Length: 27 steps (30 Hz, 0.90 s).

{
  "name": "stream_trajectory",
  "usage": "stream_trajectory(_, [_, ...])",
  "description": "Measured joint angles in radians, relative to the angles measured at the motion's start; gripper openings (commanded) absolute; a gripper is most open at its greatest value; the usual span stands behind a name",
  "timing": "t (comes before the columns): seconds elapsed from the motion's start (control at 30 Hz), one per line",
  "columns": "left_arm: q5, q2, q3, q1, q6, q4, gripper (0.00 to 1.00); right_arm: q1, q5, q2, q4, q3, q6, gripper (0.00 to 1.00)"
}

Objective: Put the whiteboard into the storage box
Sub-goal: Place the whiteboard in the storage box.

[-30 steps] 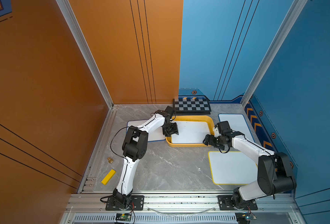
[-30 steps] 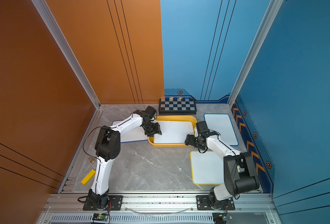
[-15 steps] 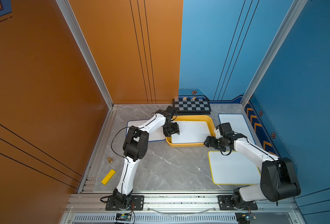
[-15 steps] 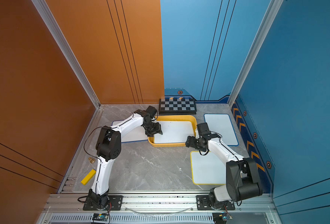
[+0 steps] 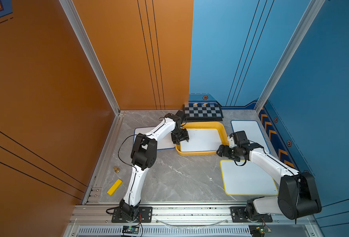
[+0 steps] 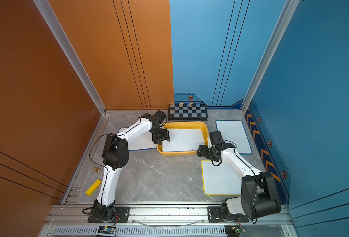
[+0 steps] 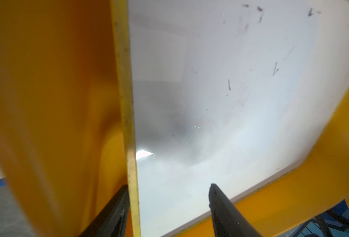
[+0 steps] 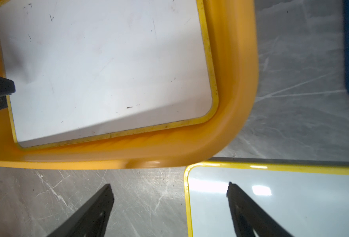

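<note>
The storage box [image 5: 202, 124] [image 6: 185, 124] is a shallow yellow tray at the back middle of the table. A yellow-rimmed whiteboard [image 5: 203, 140] [image 7: 231, 92] [image 8: 108, 67] lies inside it. My left gripper [image 5: 181, 139] [image 7: 169, 185] is open at the tray's left end and straddles that whiteboard's edge. One finger is past the yellow rim and the other is over the white face. My right gripper [image 5: 220, 150] [image 8: 169, 186] is open and empty just off the tray's front right corner, over the corner of another yellow-rimmed whiteboard [image 5: 249, 178] [image 8: 282, 205].
A blue-rimmed whiteboard [image 5: 249, 133] lies at the back right. Another [image 5: 166, 143] lies left of the tray, partly under my left arm. A checkerboard [image 5: 202, 112] leans at the back wall. A yellow block [image 5: 114, 186] and brass weights [image 5: 116, 169] sit at the front left.
My left gripper's jaws have widened around the whiteboard's edge in the tray. The right arm's elbow has shifted toward the front while its gripper stayed near the tray's corner.
</note>
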State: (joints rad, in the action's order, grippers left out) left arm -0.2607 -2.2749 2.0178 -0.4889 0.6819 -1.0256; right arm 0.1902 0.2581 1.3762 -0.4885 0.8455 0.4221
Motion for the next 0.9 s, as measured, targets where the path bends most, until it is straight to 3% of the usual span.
stream_trajectory(0.6, [0.041,-0.075,0.146,-0.051,-0.002,-0.082,0.62,-0.067,0.000,-0.032,-0.001,-0.020,-0.003,0.90])
stream_trajectory(0.77, [0.040,-0.007,0.153,-0.066,-0.036,-0.086,0.62,-0.117,-0.008,-0.070,-0.006,-0.020,0.013,0.91])
stream_trajectory(0.9, [0.041,0.145,0.081,-0.098,-0.075,-0.083,0.62,-0.187,-0.028,-0.102,-0.030,-0.020,0.047,0.91])
